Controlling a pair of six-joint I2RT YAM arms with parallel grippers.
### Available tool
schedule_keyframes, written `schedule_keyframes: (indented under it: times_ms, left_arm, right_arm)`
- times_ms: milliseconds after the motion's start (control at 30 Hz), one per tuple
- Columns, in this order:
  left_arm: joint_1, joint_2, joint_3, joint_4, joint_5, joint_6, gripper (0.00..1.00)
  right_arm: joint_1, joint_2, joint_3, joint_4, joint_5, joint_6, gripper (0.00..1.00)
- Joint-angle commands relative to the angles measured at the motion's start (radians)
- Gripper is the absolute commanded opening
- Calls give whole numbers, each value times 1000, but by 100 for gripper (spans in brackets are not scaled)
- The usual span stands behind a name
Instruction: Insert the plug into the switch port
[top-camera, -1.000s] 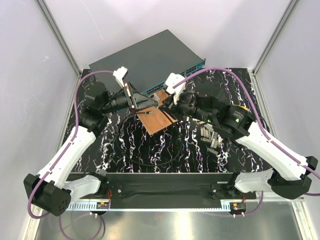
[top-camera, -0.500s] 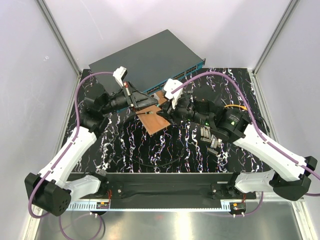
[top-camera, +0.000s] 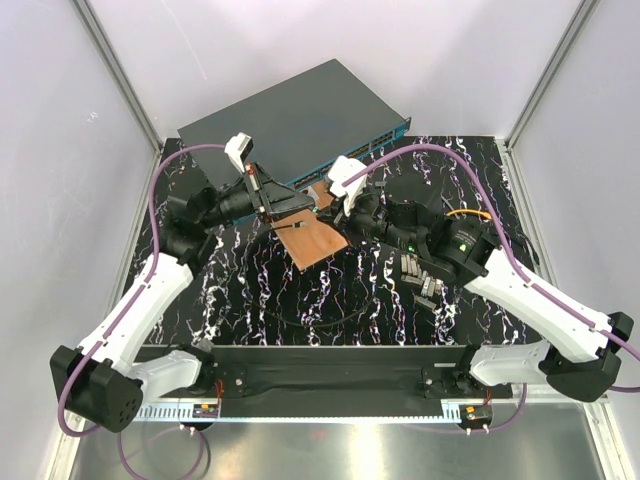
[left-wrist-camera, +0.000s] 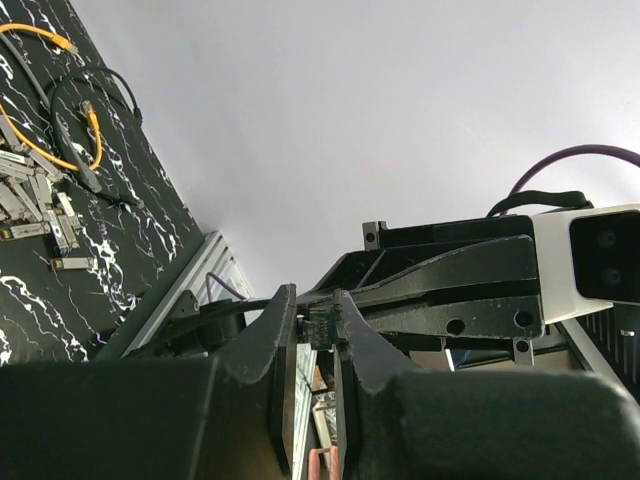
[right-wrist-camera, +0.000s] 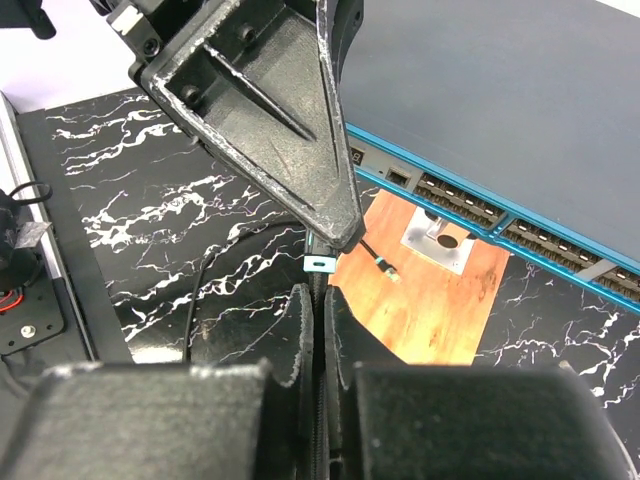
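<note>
Left end effector (left-wrist-camera: 315, 308) grasps plug (left-wrist-camera: 321, 327). Right end effector (right-wrist-camera: 318, 296) clenched on cable (right-wrist-camera: 317, 400) just below it, near switch (top-camera: 300, 115) front edge.

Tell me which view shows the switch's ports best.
Right wrist: the ports run in plain sight along the teal front edge of the switch. Top external shows that edge small and partly hidden; left wrist shows no ports.

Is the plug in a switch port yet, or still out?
Out. The left gripper pinches the plug near the wooden board, short of the switch ports.
</note>
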Motion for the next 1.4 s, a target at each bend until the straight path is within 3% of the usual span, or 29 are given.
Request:
schedule_keyframes:
  times_ms: [0, 33, 67, 100, 300, 433, 567, 667, 900, 1367]
  left_arm:
    - [2, -20, -3, 36, 19, 8, 27]
    - [7, -19, 4, 19, 19, 19, 35]
    - [11, -17, 13, 5, 21, 48, 50]
    - [34, -16, 48, -18, 22, 75, 55]
    - [184, -8, 301, -378, -99, 440, 69]
    - [211, -7, 499, -625, -339, 705, 69]
    - [212, -19, 515, -723, -636, 913, 61]
    - [212, -49, 446, -739, -709, 970, 58]
    - [212, -83, 346, -710, -712, 973, 58]
    - [212, -37, 344, -762, -716, 944, 56]
  right_arm:
    - [8, -10, 34, 54, 12, 4, 0]
    - [8, -7, 39, 51, 16, 18, 0]
    - [8, -6, 37, 48, 23, 27, 0]
    - [8, -6, 37, 31, 21, 33, 0]
    - [8, 35, 51, -104, 62, 145, 0]
    - [8, 89, 59, -124, 44, 187, 0]
    - [8, 155, 109, -133, 93, 230, 0]
    - [6, 195, 139, -113, 160, 290, 0]
    - [6, 265, 155, -67, 228, 371, 0]
    - [-15, 353, 240, -81, 300, 414, 0]
